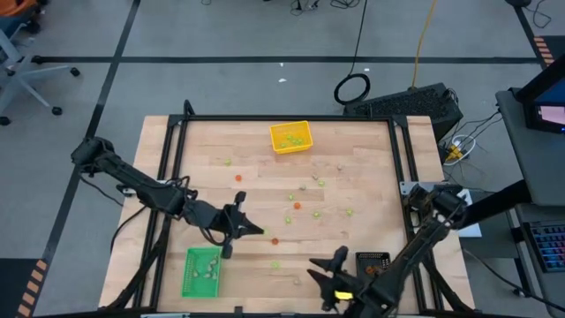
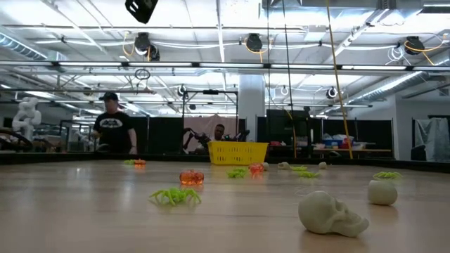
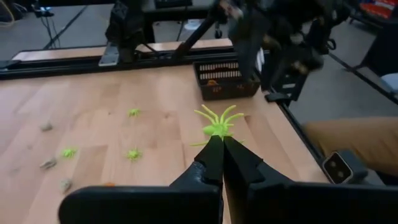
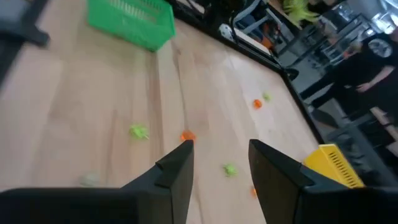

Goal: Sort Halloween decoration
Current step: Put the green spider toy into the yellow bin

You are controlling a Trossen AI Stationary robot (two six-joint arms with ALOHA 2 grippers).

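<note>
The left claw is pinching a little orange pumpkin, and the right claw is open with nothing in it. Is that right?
Not quite. The left claw is pinching a light green spider, not an orange pumpkin, as the left wrist view shows. The right claw is open and empty.

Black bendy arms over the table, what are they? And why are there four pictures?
They are two robot arms working at a wooden table. One picture looks down from above, one peeks along the table top, two come from cameras on the arms' wrists. Tiny Halloween toys lie scattered: green spiders, orange pumpkins, pale skulls. A yellow tray, a green tray and a black tray stand there too. The left gripper is pinched shut on one light green spider. The right gripper is open and empty.
</note>
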